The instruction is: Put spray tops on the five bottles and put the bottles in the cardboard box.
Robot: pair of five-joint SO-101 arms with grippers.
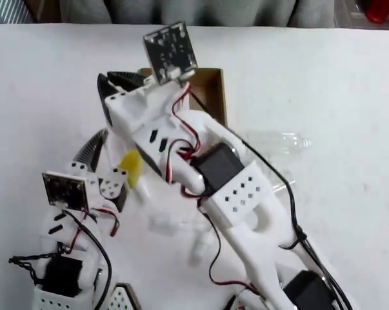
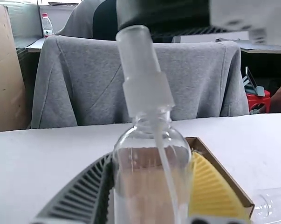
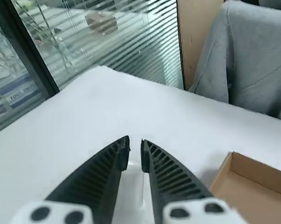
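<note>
Left pincer, one grey finger and one yellow, is clamping the clear round plastic bottle upright by its body, left of centre in the high view. Translucent white spray top is sitting in the bottle's neck, with its dip tube hanging inside. Right pincer, dark ribbed fingers nearly together, is close to the head of the spray top. Can't tell whether the top is fully seated.

Brown cardboard box is lying at upper centre of the high view, just behind the pincers, on the white counter. Second clear bottle is lying on its side right of centre, looking untopped.

Progress judgement: early to mid. This bottle is getting its top and is not boxed yet. At least one more is waiting for a top, then boxing. The count of finished bottles can't be told.
</note>
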